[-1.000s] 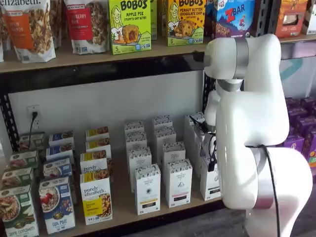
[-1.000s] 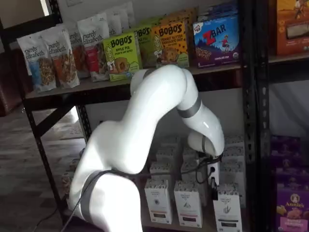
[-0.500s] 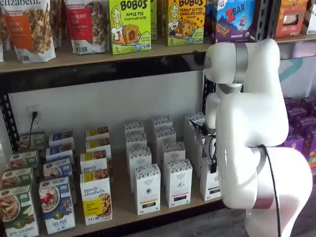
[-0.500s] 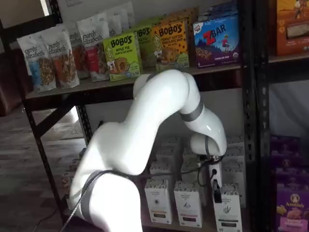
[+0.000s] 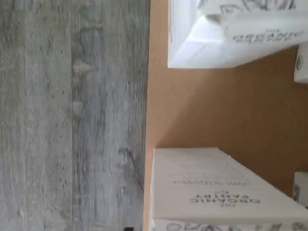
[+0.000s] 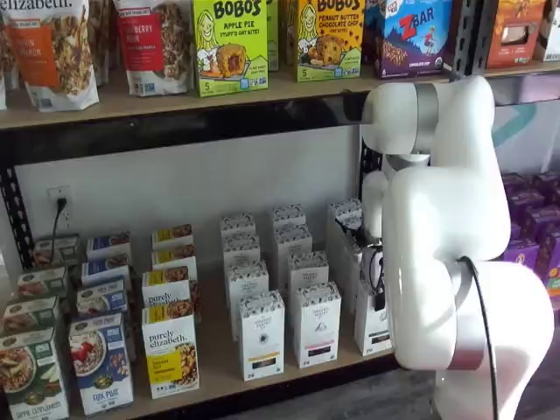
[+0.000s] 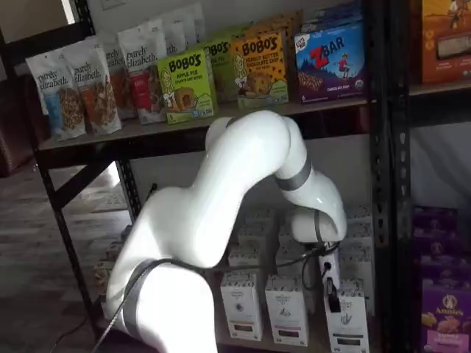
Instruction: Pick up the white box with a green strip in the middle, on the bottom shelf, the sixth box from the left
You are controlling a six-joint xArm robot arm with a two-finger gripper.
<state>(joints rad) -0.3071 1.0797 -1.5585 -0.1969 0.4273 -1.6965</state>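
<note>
White box with a green strip (image 7: 347,321) stands at bottom shelf (image 6: 219,372) front edge, right end. Gripper (image 7: 333,300) hangs beside it; jaw state unreadable. Risk: neighbouring white carton (image 7: 287,309) stands close, finger may clip or topple it.

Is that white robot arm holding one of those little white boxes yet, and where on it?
Not yet. The gripper hangs beside the white box with a green strip, jaw state unreadable, but no hold shows.
</note>
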